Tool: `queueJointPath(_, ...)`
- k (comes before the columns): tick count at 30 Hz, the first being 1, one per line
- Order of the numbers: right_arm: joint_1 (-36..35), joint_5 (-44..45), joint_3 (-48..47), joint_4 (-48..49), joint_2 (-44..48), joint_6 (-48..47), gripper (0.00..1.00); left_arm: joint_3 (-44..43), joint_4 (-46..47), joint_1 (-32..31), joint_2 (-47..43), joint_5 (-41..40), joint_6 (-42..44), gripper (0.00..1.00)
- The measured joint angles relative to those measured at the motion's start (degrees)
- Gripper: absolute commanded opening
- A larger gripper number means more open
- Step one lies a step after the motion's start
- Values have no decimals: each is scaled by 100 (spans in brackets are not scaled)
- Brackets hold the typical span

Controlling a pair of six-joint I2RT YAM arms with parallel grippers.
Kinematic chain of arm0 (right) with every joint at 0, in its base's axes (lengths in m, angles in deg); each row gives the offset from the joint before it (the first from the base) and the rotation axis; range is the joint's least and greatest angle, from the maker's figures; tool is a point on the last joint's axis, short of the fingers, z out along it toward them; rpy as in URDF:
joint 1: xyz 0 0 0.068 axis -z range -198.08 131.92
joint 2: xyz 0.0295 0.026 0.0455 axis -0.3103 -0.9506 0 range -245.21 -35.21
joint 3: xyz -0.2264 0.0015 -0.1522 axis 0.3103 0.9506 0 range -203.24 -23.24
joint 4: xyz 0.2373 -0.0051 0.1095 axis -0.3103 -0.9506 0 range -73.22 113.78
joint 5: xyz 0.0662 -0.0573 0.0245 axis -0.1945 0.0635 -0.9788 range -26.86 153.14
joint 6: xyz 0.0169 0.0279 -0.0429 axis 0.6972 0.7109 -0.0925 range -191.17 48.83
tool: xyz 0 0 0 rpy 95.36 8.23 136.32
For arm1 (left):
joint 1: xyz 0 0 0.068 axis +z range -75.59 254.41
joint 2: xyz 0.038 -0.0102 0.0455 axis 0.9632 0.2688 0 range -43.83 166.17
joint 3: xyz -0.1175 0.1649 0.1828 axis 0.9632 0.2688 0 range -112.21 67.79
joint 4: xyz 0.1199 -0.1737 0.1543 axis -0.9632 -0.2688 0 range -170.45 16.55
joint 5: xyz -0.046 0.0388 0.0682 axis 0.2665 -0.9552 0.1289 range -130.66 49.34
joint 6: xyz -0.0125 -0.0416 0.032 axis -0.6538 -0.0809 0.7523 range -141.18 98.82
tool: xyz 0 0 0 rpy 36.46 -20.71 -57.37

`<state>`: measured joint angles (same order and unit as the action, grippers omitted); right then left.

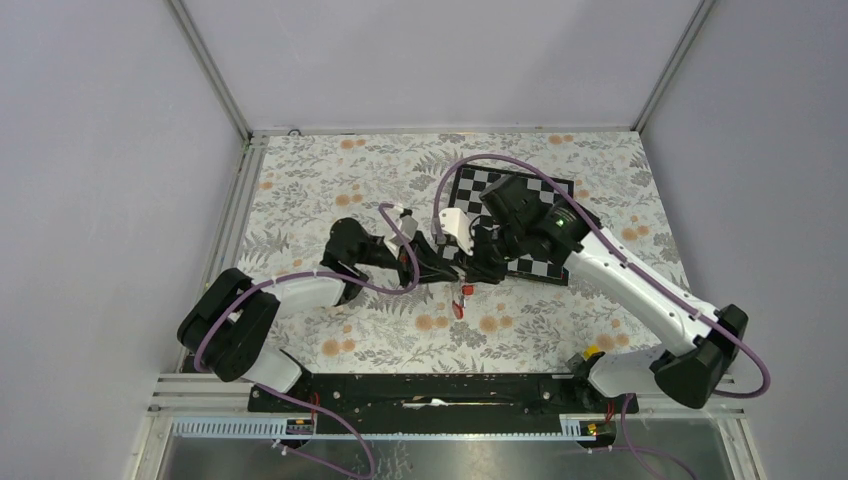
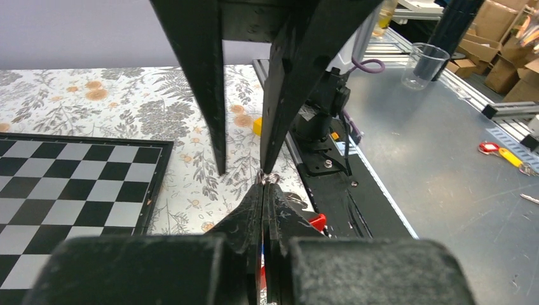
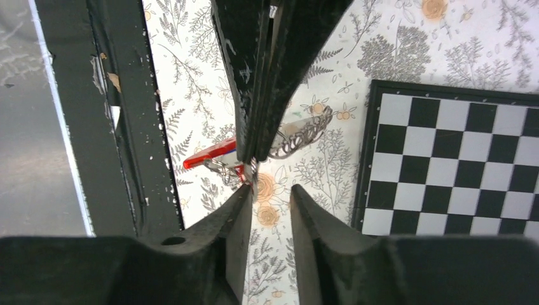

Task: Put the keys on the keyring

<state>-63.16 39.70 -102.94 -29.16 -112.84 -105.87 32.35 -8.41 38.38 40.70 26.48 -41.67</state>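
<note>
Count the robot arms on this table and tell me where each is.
2. The left arm reaches in from the near left; the right arm reaches from the near right, across the chessboard. Both meet mid-table. None seems hidden.

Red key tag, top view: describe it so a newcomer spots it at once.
Find the chessboard on the floral cloth. Just off its near left corner is the red tag. Only it is bright red; the flowers around are orange.
</note>
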Motion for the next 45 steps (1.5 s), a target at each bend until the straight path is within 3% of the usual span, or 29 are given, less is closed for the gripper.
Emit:
queueJointPath(2, 2, -9, 166, 133, 203, 20, 48, 48, 120, 2, -4, 129, -37, 0)
queueJointPath(7, 98, -293, 396, 332, 592, 9, 52, 79, 361, 2, -24, 391, -109, 0)
queueJointPath(26, 525, -2120, 1545, 1224, 1051, -83, 51, 138, 903, 2, -212, 640, -446, 0)
queueJointPath(36, 529, -2127, 1744, 1521, 1051, -79, 22, 146, 925, 2, -262, 640, -505, 0)
queueJointPath(45, 533, -2216, 1768, 1554, 1032, -79, 3, 146, 988, 2, -271, 638, -549, 0)
